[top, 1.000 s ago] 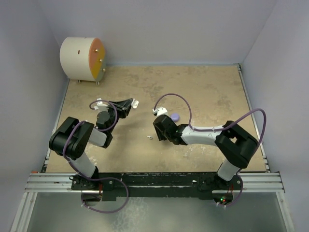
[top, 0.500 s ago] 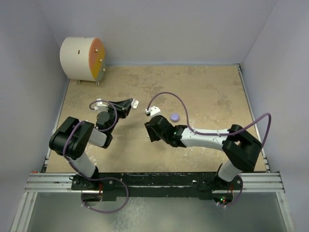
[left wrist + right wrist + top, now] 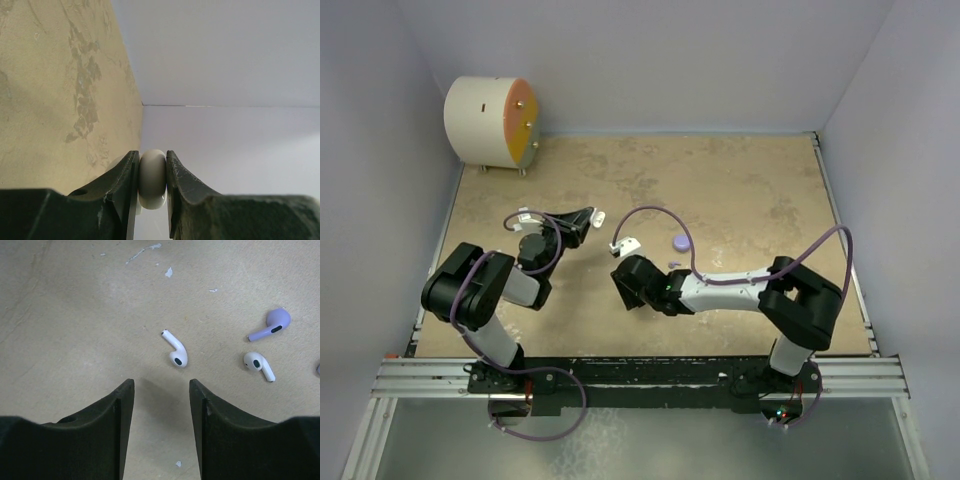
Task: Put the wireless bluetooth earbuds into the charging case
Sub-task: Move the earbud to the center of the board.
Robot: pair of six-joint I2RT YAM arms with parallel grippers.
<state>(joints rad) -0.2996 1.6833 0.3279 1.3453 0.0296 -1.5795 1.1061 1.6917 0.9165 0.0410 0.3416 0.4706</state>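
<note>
Nearest white earbud (image 3: 176, 351) lies loose on the table (image 3: 75, 315); nothing seated yet.
It is just ahead of the right gripper (image 3: 161, 386), whose jaws stand part-spread and empty. A lilac earbud (image 3: 270, 324) and a second white earbud (image 3: 259, 365) lie further off. The left gripper (image 3: 152, 156) pinches the white charging case (image 3: 152, 179). A lilac case (image 3: 681, 242) sits apart on the table. As I judge it, every insertion remains.

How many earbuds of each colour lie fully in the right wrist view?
white earbuds: 2
lilac earbud: 1
total: 3
A lilac sliver at the right edge is cut off, so it is not counted.
</note>
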